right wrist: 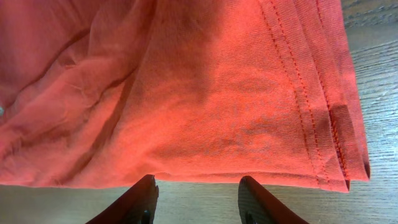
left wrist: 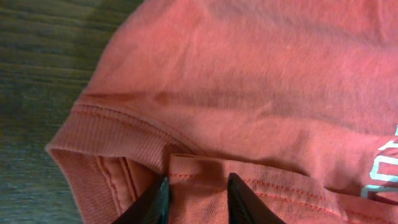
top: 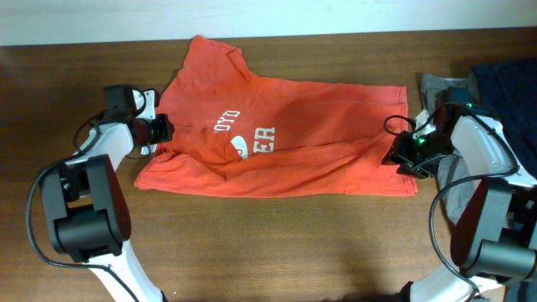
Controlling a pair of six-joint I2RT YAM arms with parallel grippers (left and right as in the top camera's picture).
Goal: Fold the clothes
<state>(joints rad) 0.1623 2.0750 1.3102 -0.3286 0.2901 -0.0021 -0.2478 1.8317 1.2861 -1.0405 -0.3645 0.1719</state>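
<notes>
Closing on T-shirt [left wrist: 249, 93] collar end, left hand [left wrist: 198, 182], right hand [right wrist: 198, 182] open

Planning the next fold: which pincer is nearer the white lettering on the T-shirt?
Left. The left pincer is at the T-shirt's collar end, close to the white lettering; the right pincer is off the hem end, farther away.

Dark wooden table [top: 268, 252]: an orange-red T-shirt [top: 294, 126] lies spread toward its far edge, a grey cloth [top: 440, 84] and a navy cloth [top: 508, 80] at its far right corner.
</notes>
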